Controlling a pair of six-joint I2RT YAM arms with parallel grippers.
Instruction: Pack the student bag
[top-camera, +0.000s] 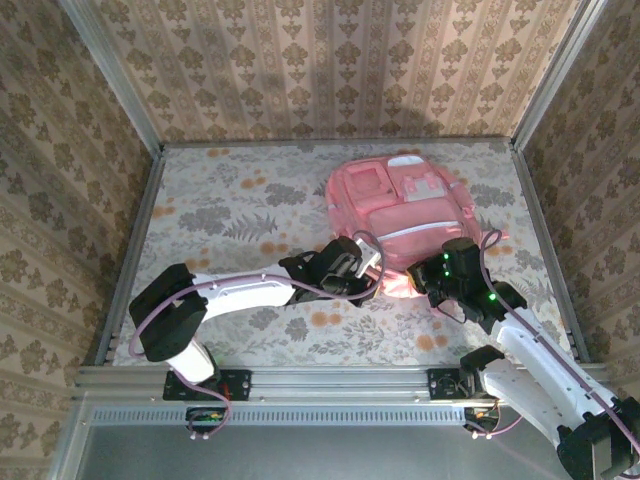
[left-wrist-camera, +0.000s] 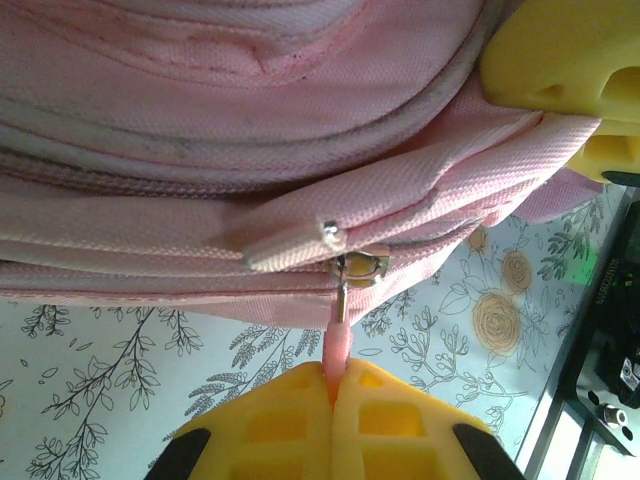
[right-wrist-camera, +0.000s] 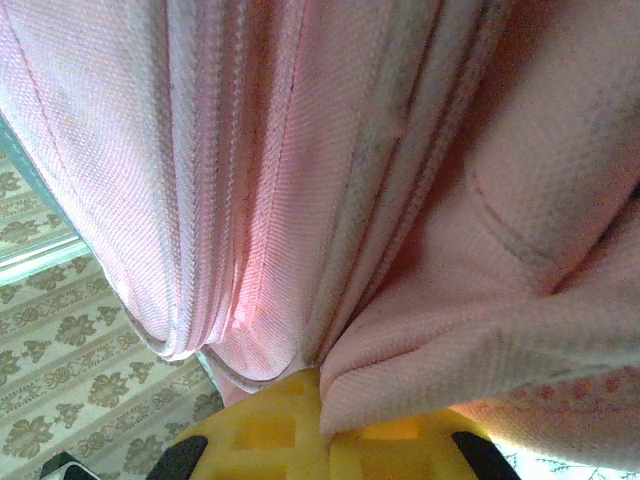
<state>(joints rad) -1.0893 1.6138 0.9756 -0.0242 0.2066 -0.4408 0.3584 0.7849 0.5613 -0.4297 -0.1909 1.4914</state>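
Left side first: left gripper (left-wrist-camera: 338, 392) has its yellow fingers pressed together, pinching the small pink fabric zip pull (left-wrist-camera: 338, 348). The pull hangs off a small metal zip slider (left-wrist-camera: 358, 270) on the near edge of the large pink fabric backpack (top-camera: 400, 205).

The bag lies flat on the floral-print tabletop (top-camera: 220, 210), right of centre, front pockets up. Its long axis runs from the arms toward the back wall, slightly skewed. It sits just beyond both grippers, and each has hold of its near edge.

Key relation: the zip track runs sideways along that near edge, across the left fingers, with the tab pointing straight back at them. My read is that the next pull has to go along the track, not away from the bag. Left arm is nearer and owns the zip; right looks like the anchor.

The right gripper (right-wrist-camera: 322, 405) has its yellow fingers closed on a fold of pink fabric at the bag's near right corner. One of its pads (left-wrist-camera: 545, 55) shows near the track in the left wrist view.

Hard to make out: a fabric flap covers the track past the slider, so I can't say how much is unzipped. I also can't tell which seam the right one holds. From above, the wrists cover both contact points.
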